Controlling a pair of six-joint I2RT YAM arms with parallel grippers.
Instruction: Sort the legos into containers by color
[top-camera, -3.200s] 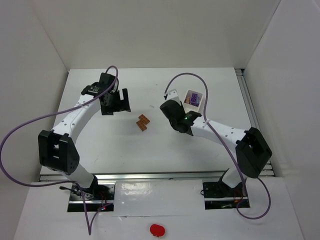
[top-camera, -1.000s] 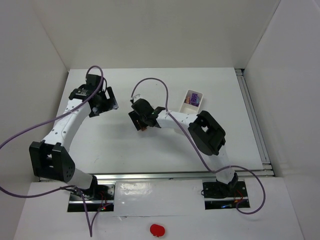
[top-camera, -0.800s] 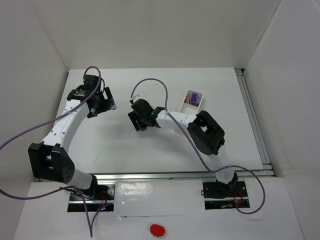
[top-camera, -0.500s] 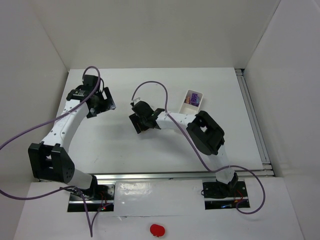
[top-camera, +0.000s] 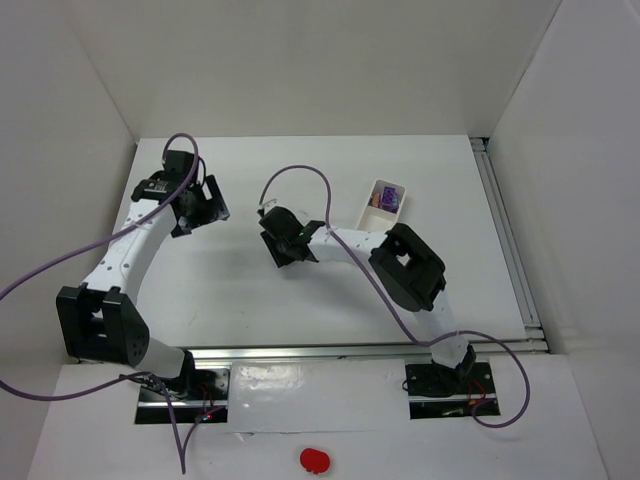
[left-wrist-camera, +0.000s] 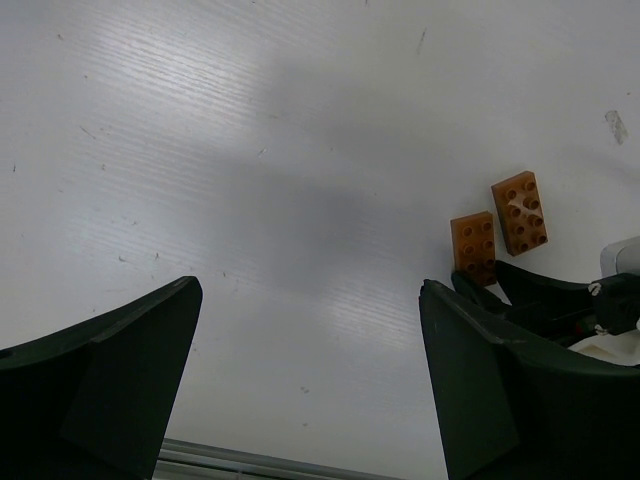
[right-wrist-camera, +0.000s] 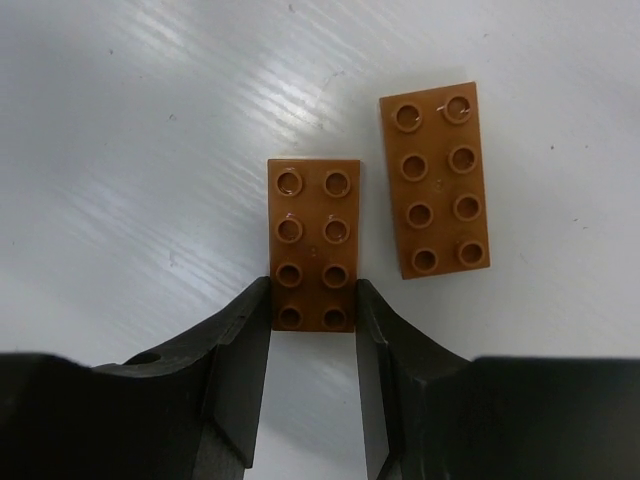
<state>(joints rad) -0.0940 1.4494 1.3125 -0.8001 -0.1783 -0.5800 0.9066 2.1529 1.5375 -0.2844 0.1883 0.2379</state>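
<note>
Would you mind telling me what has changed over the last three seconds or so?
The right gripper swung left from beside the tray and closed on one orange-brown brick. The left gripper, open, drew back leftward. The tray stayed put.

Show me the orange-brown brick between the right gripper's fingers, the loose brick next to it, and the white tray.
gripped brick (right-wrist-camera: 313, 230): right wrist view, middle of its studded top.
loose brick (right-wrist-camera: 435, 195): right wrist view, centre of its studded top.
white tray (top-camera: 374, 212): top external view, its bare white end.
</note>
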